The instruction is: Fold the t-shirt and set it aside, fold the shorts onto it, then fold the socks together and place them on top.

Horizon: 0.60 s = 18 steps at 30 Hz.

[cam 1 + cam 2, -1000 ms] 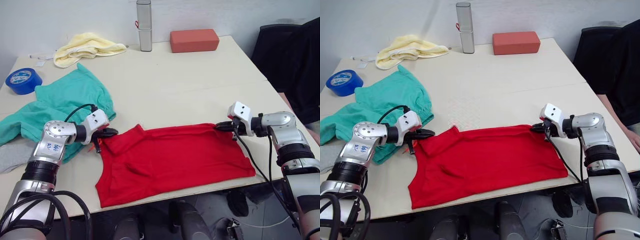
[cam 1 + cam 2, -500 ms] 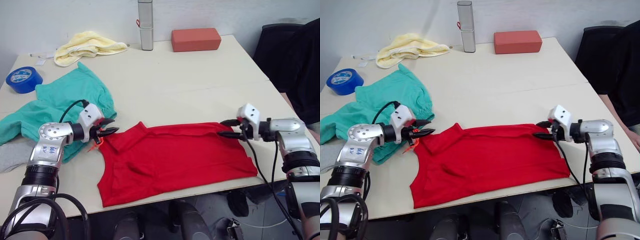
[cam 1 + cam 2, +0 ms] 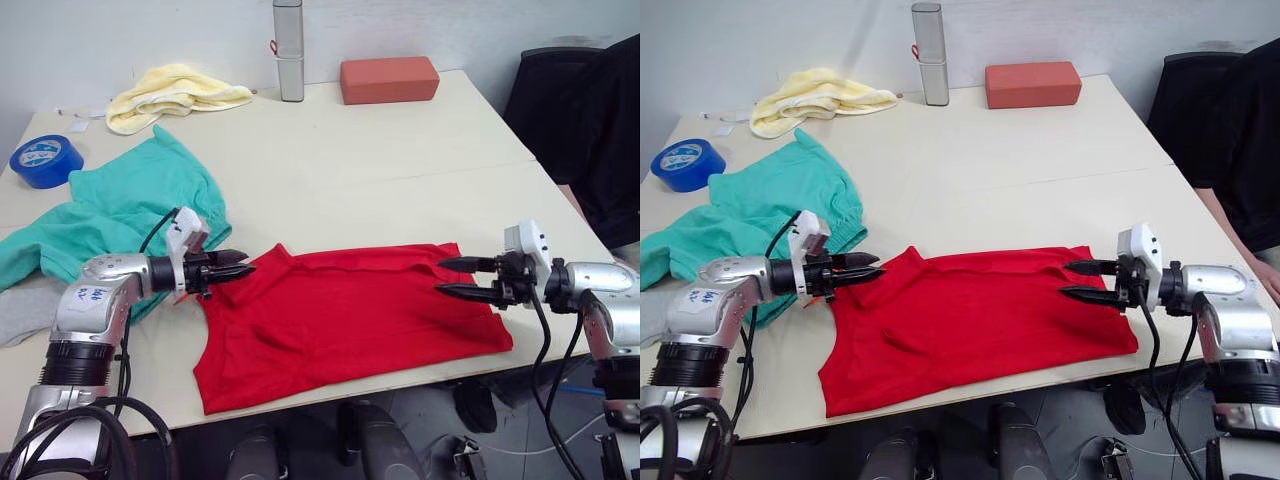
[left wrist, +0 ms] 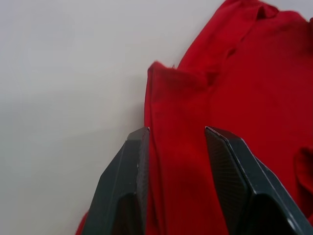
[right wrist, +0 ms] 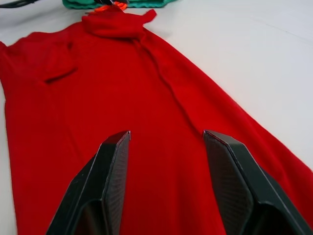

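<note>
We see a cream table (image 3: 380, 170) carrying everything. The largest garment on it, the t-shirt (image 3: 350, 320), lies flat along the near edge, its red cloth wholly on the table. To its left the shorts (image 3: 120, 205) lie spread and rumpled, their orange drawstring (image 5: 110, 7) showing beside the shirt's left end. A bit of grey at the far left edge, under the shorts, may be the socks (image 3: 22, 312), though we cannot be sure from so small a patch.

At the back we find a pale yellow cloth (image 3: 170, 92), a red block (image 3: 388, 79), a grey upright case (image 3: 288, 48), and at the left a blue tape roll (image 3: 45, 160).

The left gripper (image 3: 232, 270) hovers at the shirt's left end, fingers parted and holding nothing, red cloth showing between them. The right gripper (image 3: 462, 277) sits at the shirt's right end, its fingers likewise spread and empty.
</note>
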Tool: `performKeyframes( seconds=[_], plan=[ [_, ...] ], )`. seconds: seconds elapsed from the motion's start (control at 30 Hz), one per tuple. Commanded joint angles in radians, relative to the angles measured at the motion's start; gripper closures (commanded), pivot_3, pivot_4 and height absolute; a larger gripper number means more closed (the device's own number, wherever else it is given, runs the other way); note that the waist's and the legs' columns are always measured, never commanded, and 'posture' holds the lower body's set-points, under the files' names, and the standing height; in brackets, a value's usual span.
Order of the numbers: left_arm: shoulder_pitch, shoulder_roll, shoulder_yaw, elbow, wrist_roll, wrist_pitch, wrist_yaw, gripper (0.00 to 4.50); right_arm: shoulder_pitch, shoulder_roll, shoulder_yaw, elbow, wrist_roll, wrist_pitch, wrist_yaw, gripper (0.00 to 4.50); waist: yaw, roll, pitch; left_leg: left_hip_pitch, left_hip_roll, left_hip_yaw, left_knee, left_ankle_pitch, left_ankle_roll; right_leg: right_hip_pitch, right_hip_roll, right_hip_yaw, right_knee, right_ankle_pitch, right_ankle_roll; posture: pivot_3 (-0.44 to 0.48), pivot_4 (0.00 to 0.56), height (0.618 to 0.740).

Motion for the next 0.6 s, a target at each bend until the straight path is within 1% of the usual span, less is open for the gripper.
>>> performKeyframes(
  seconds=[0.03,0.17,0.3,0.37,0.4,0.5,0.57,0.6],
  plan=[
    [-0.037,0.002,-0.025,0.005,0.016,0.034,0.007,2.63,0.009,-0.007,-0.027,-0.072,0.043,0.037,-0.025,2.11,0.0,0.0,0.0,0.0,0.0,0.0,0.0,0.0,0.0,0.0,0.0,0.0,0.0,0.0,0.0,0.0,0.15,0.74],
    [-0.062,-0.015,-0.041,0.033,0.037,0.028,0.033,2.63,0.022,-0.013,-0.03,-0.1,0.058,0.062,-0.034,2.11,0.0,0.0,0.0,0.0,0.0,-0.001,-0.001,0.0,0.0,0.0,0.0,-0.001,0.0,0.0,0.0,0.0,0.15,0.74],
    [-0.072,-0.024,-0.018,0.04,0.034,-0.002,0.035,2.63,0.038,-0.022,-0.037,-0.12,0.07,0.079,-0.039,2.11,0.001,-0.002,0.001,-0.001,0.0,-0.001,0.0,0.0,0.0,0.0,0.0,-0.001,0.0,0.0,0.0,0.0,0.15,0.74],
    [-0.076,-0.022,0.006,0.039,0.024,-0.013,0.04,2.63,0.047,-0.026,-0.039,-0.131,0.076,0.088,-0.043,2.11,0.001,-0.002,0.001,-0.001,0.0,-0.001,0.0,0.0,0.0,0.0,0.0,-0.001,0.0,0.0,0.0,0.0,0.15,0.74],
    [-0.081,-0.029,0.037,0.036,0.0,-0.01,0.048,2.63,0.052,-0.028,-0.041,-0.136,0.078,0.091,-0.045,2.11,0.0,-0.002,0.001,-0.001,0.0,-0.001,0.0,0.0,0.0,0.0,0.0,-0.001,0.0,0.0,0.0,0.0,0.15,0.74],
    [-0.082,-0.005,0.042,0.014,-0.009,0.045,0.044,2.07,0.061,-0.031,-0.043,-0.145,0.083,0.097,-0.052,2.06,0.001,-0.002,0.001,-0.001,0.0,-0.001,0.0,0.0,0.0,0.0,0.0,-0.001,0.0,0.0,0.0,0.0,0.15,0.74],
    [-0.075,0.006,0.024,0.011,0.024,0.013,0.053,1.46,0.063,-0.031,-0.043,-0.148,0.085,0.099,-0.056,2.06,0.002,-0.002,0.001,-0.001,0.0,-0.001,0.0,0.0,0.0,0.0,0.0,-0.001,0.0,0.0,0.0,0.0,0.15,0.74],
    [-0.07,-0.003,0.018,0.009,0.03,-0.007,0.056,1.14,0.062,-0.029,-0.042,-0.148,0.086,0.1,-0.06,2.06,0.002,-0.002,0.001,-0.001,0.0,-0.001,0.0,0.0,0.0,0.0,0.0,-0.001,0.0,0.0,0.0,0.0,0.15,0.74]
  ],
)
